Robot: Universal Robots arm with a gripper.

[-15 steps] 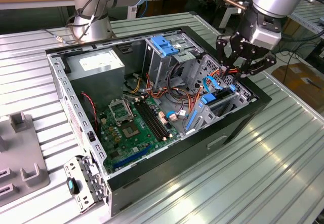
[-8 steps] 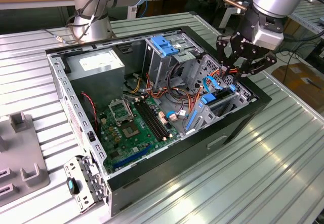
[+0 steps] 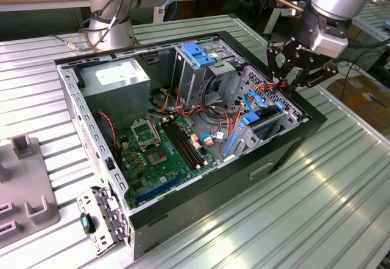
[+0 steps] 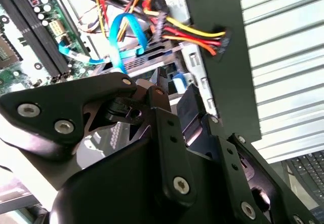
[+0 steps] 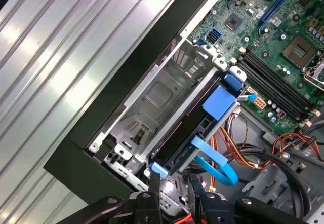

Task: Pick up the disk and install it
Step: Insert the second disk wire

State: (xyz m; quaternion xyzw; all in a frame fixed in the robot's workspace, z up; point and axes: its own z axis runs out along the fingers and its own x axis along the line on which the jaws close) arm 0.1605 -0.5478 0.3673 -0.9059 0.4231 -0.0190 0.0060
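Bench: ribbed metal table (image 3: 317,220) carrying an open PC case (image 3: 183,178), side panel off.
Gripper: the gripper (image 3: 297,74) hangs over the case's edge at the exterior view's right; fingers (image 5: 153,183) spread, nothing between them.
Disk: the disk (image 5: 192,127) sits on edge in the low drive bay (image 5: 157,102), blue rails showing, directly under the fingertips.
Hazard: blue cable (image 5: 217,160) and coloured wires (image 4: 195,34) crowd the bay.
Technique: probably best to bear squarely on the rail end, clear of cables.
Beyond: motherboard (image 3: 161,150), tall cage (image 3: 201,68).
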